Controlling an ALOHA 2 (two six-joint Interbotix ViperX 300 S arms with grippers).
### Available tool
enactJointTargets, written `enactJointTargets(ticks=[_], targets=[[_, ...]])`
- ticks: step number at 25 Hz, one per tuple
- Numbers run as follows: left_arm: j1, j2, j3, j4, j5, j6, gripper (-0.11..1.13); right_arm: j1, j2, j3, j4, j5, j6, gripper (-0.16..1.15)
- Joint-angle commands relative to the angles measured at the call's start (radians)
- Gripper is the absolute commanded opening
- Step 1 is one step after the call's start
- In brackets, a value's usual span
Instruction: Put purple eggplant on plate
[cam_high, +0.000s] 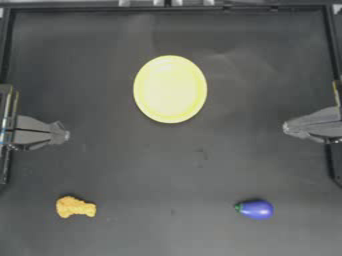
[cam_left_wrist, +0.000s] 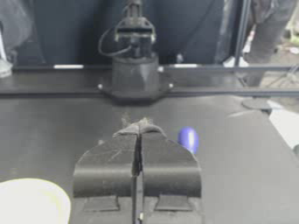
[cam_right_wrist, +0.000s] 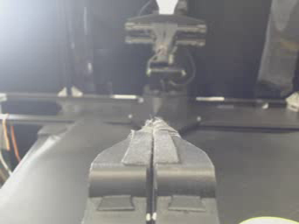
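Note:
The purple eggplant (cam_high: 256, 209) lies on the dark table at the front right, its green stem end pointing left; in the left wrist view the eggplant (cam_left_wrist: 187, 139) shows just beyond my jaws. The yellow plate (cam_high: 169, 89) sits empty at the table's upper middle, with its edge in the left wrist view (cam_left_wrist: 32, 202) and a sliver in the right wrist view (cam_right_wrist: 269, 220). My left gripper (cam_high: 63, 134) is parked at the left edge, shut on nothing. Opposite, at the right edge, my right gripper (cam_high: 287, 128) rests shut and empty too. Both are far from the eggplant.
A lumpy orange-yellow piece (cam_high: 75, 207) lies at the front left. A metal frame borders the table along its far edge and both sides.

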Motion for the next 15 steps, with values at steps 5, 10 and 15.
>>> enactJointTargets(ticks=[5, 10, 15], targets=[[-0.008, -0.005, -0.031, 0.005, -0.002, 0.026, 0.08, -0.002, 0.002, -0.002, 0.003, 0.008, 0.005, 0.06], [-0.008, -0.006, -0.029, 0.005, -0.002, 0.031, 0.13, -0.002, 0.003, -0.005, 0.005, 0.021, 0.003, 0.12], [-0.008, -0.008, -0.029, 0.005, -0.002, 0.028, 0.65, -0.002, 0.002, -0.003, -0.012, 0.025, -0.005, 0.57]])
